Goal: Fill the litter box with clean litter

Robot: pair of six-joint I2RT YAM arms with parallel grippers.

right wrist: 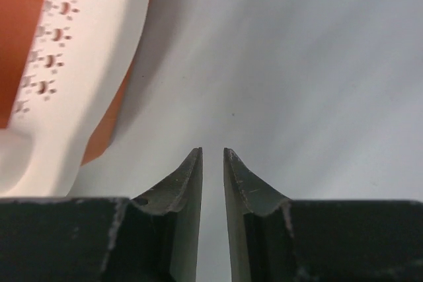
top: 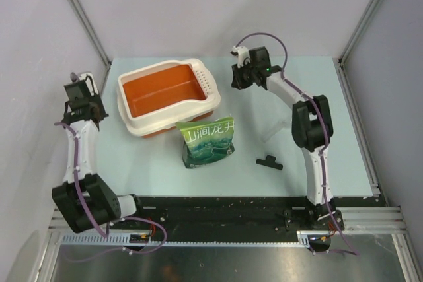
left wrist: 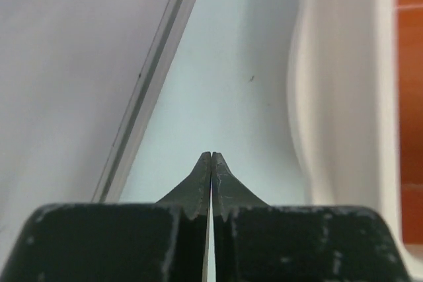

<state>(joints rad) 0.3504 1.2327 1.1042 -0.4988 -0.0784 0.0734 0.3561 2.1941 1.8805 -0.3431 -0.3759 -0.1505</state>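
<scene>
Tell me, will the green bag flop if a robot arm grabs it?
Probably floppy: the green bag looks soft and crinkled. It bulges as if full, so it is likely heavy for its size. Its flattish shape shouldn't roll.

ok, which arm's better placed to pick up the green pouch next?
Right, probably. The right gripper hovers beside the perforated end of the litter box, nearer the green pouch, fingers slightly apart and empty. The left gripper is left of the box, farther off, fingers shut.
</scene>
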